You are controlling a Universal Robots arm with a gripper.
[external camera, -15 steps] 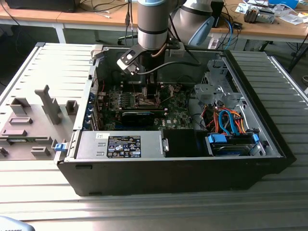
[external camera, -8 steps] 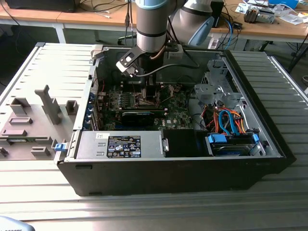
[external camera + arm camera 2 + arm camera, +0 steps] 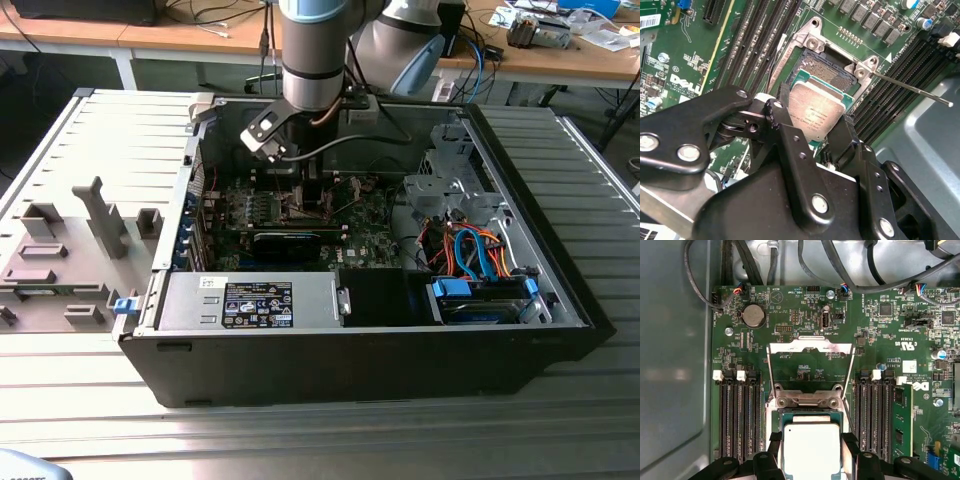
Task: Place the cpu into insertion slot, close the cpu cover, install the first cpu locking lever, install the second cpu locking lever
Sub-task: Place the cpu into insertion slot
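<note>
Claw (image 3: pixel 811 440) grips the cpu (image 3: pixel 817 111) by opposite edges over the insertion slot (image 3: pixel 816 62); I judge it light, stiff, fragile underneath.

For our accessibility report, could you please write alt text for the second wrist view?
The black tool grips the cpu by two edges over the open insertion slot on the green motherboard, with black memory slots on both sides.

The cpu (image 3: pixel 817 112) is seen silvery-grey, edged in green. The board (image 3: pixel 880 340) is coloured green, the memory slots (image 3: pixel 737 415) black, the cover (image 3: pixel 810 347) silvery, the gripper (image 3: pixel 811 442) black.
</note>
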